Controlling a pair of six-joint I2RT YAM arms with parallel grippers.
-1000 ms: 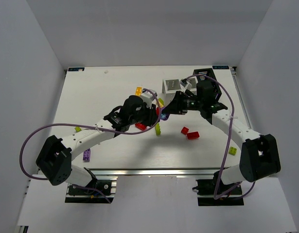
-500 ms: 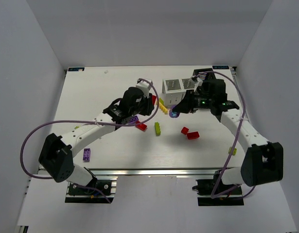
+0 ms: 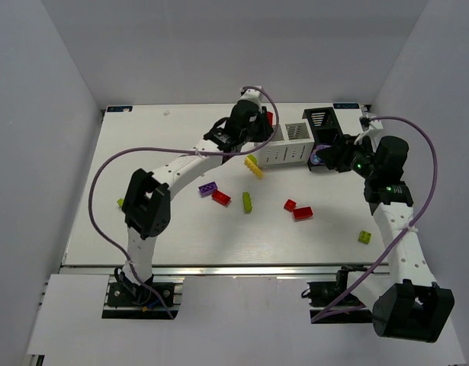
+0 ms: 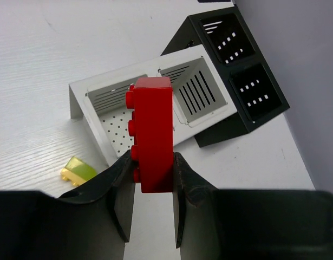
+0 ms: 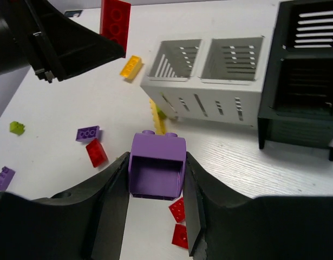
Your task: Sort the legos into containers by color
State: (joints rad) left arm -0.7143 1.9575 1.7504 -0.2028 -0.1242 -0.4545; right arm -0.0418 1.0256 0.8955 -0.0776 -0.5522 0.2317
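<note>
Left hand (image 4: 151, 162): pinching red brick (image 4: 151, 124), raised just above white box (image 4: 79, 95).
Right hand (image 5: 156, 162): pinching purple brick (image 5: 157, 170), right of white box.
Step advice: centre each brick over its own compartment before releasing; lower first.

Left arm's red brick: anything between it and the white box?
Nothing visible. The red brick in the left gripper hangs near the white box; both its compartments are open-topped and look empty.
</note>
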